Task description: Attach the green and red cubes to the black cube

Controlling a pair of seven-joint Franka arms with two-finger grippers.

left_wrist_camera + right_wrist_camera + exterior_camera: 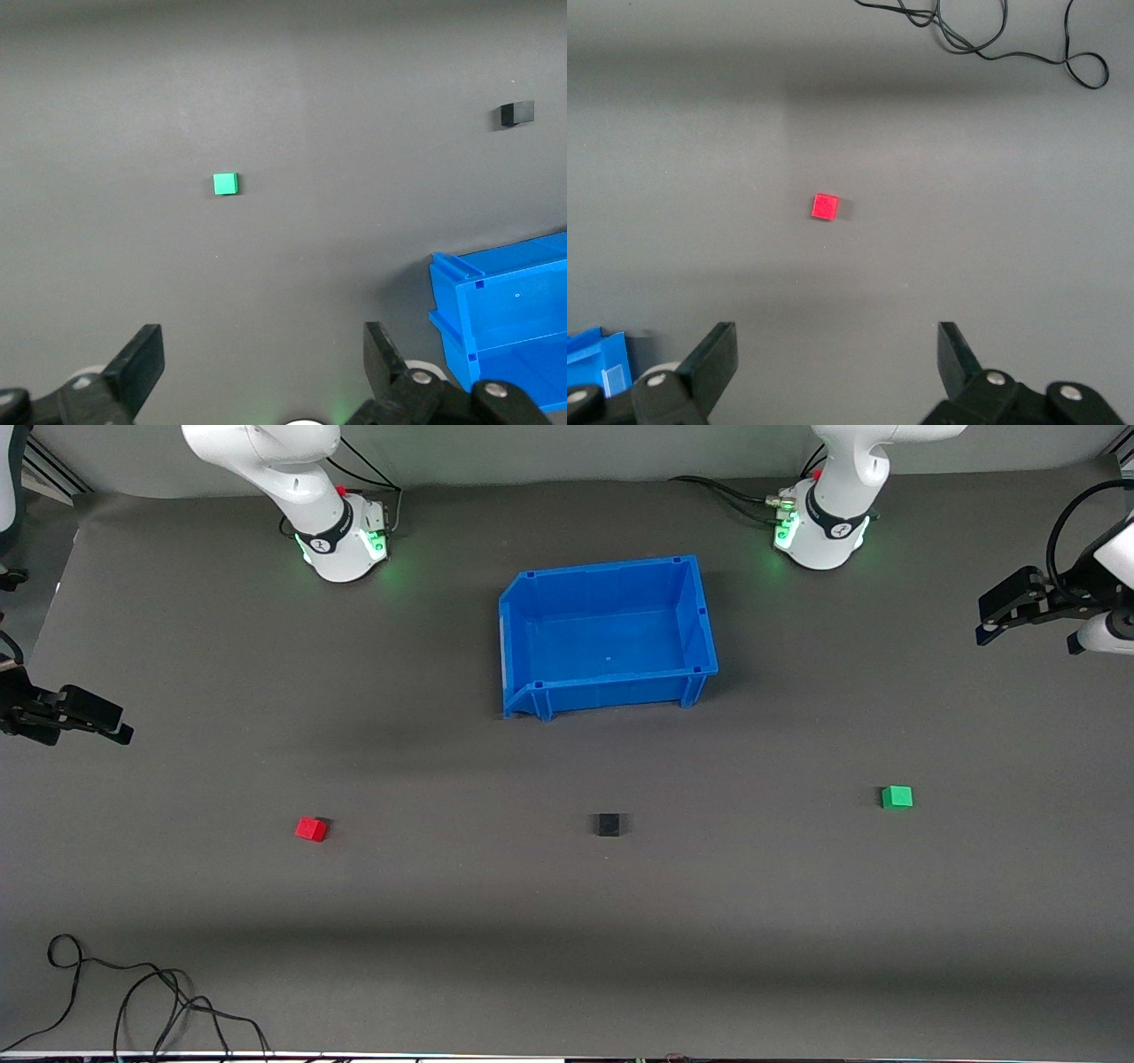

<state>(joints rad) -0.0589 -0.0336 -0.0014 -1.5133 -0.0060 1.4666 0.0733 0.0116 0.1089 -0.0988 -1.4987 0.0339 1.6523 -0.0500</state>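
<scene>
We have nothing attached yet: the black cube (pixel 608 825) sits on the worktop (pixel 567 921) nearer the front camera than the blue bin (pixel 700 615), with the red cube (pixel 311 829) well apart toward the right arm's end and the green cube (pixel 897 797) well apart toward the left arm's end. Our left gripper (pixel 264 359) and right gripper (pixel 836 354) hang over their ends of the worktop, fingers spread and empty. We should lower each squarely over its cube, then close. The bin looks empty.

A high front camera faces the bases; both wrist cameras look down (each sharing the blue bin (pixel 608 633)).
</scene>
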